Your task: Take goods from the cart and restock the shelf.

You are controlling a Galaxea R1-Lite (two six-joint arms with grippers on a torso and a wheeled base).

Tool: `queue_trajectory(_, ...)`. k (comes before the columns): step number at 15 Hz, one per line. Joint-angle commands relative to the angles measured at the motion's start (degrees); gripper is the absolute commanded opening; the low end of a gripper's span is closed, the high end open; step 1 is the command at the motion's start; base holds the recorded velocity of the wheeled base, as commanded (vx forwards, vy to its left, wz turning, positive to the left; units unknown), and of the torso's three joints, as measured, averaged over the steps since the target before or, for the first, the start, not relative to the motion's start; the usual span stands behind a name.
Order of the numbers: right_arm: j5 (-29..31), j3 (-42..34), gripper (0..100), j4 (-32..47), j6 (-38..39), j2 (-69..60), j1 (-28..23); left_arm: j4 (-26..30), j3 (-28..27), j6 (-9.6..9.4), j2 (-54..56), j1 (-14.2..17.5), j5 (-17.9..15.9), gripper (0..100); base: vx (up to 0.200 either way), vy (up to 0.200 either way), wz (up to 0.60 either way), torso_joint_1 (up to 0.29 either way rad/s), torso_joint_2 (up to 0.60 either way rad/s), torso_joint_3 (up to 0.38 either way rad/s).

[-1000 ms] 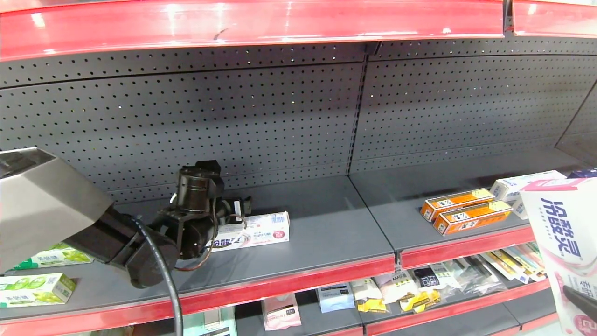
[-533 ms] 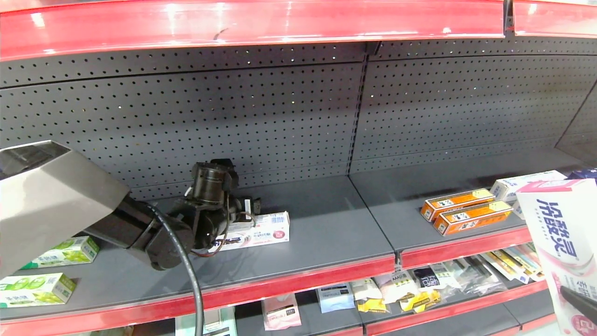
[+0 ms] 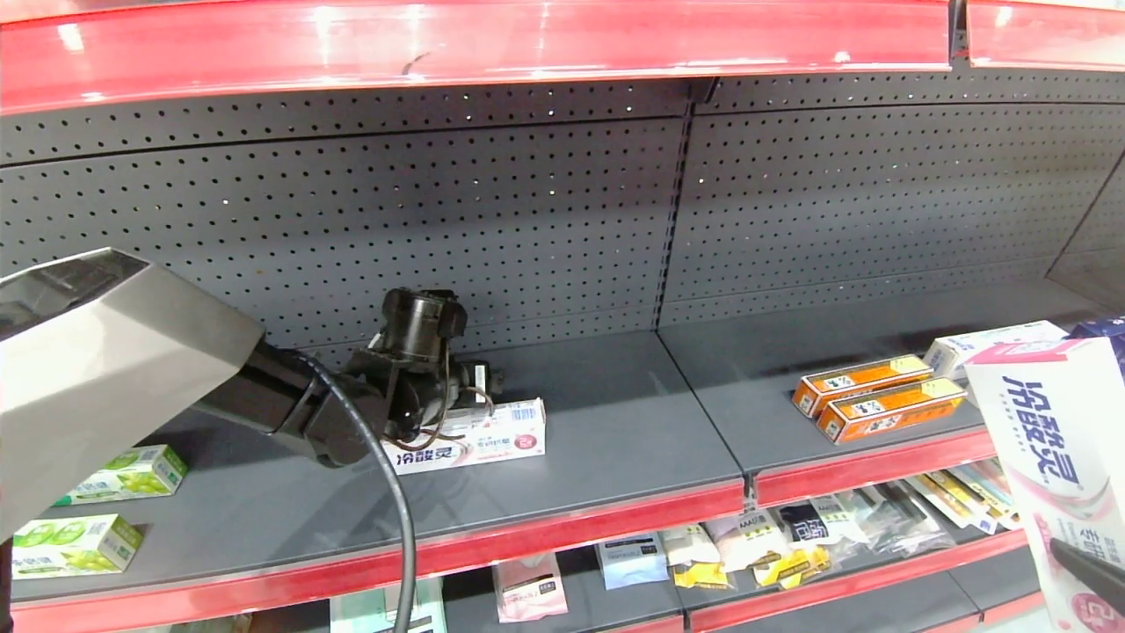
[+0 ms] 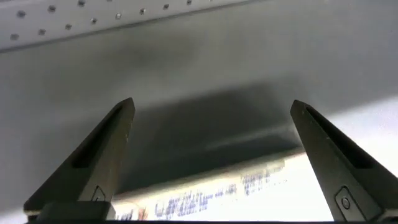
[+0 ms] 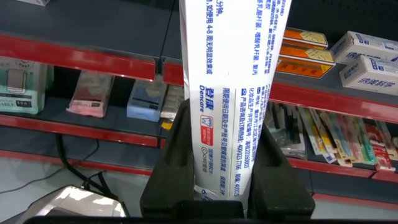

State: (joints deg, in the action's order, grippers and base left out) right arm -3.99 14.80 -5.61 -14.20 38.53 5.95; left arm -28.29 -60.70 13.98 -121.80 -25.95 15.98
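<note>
A white and pink toothpaste box [image 3: 482,436] lies flat on the grey shelf [image 3: 615,440], left of the middle divider. My left gripper [image 3: 489,380] hovers just behind the box's top edge, open and holding nothing. In the left wrist view its spread fingers [image 4: 106,149] frame bare shelf, with the toothpaste box [image 4: 236,193] below them. At the far right my right gripper [image 3: 1088,570] is shut on a second white and pink toothpaste box [image 3: 1050,440], held upright in front of the shelf. The right wrist view shows the right gripper [image 5: 225,134] clamping this second box [image 5: 233,74] near its lower end.
Two orange boxes [image 3: 879,396] and white boxes [image 3: 984,345] lie on the right shelf section. Green boxes [image 3: 66,545] sit at the far left. The red shelf lip [image 3: 545,532] runs along the front, with packets on the lower shelf [image 3: 773,541]. A pegboard wall [image 3: 527,220] stands behind.
My left arm has swung right and deeper toward the pegboard, uncovering the lying box, which stayed put. The held box on the right has drifted slightly left.
</note>
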Motion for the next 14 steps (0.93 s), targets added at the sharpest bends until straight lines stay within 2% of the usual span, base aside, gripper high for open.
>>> queue_trajectory(1,0.03,-0.12,0,-0.02,-0.04,0.23,0.03,0.43,-2.32,-0.10,-2.04,0.03,0.28,100,0.000,0.000,0.00,0.000,0.00,0.000)
queue_trajectory(6,0.03,-0.12,0,-0.02,-0.04,0.66,0.03,2.72,-2.85,-0.01,-2.39,0.03,0.45,100,0.000,0.000,0.00,0.000,0.00,0.000)
queue_trajectory(7,-0.06,-0.03,0,-0.02,-0.04,0.84,0.03,4.56,-2.94,0.08,-2.39,-0.06,0.45,100,0.000,0.000,0.00,0.000,0.00,0.000)
queue_trajectory(14,-0.32,0.05,0,-0.02,-0.04,2.07,0.03,5.00,-2.58,0.70,-2.39,-0.06,-0.78,100,0.000,0.000,0.00,0.000,0.00,0.000)
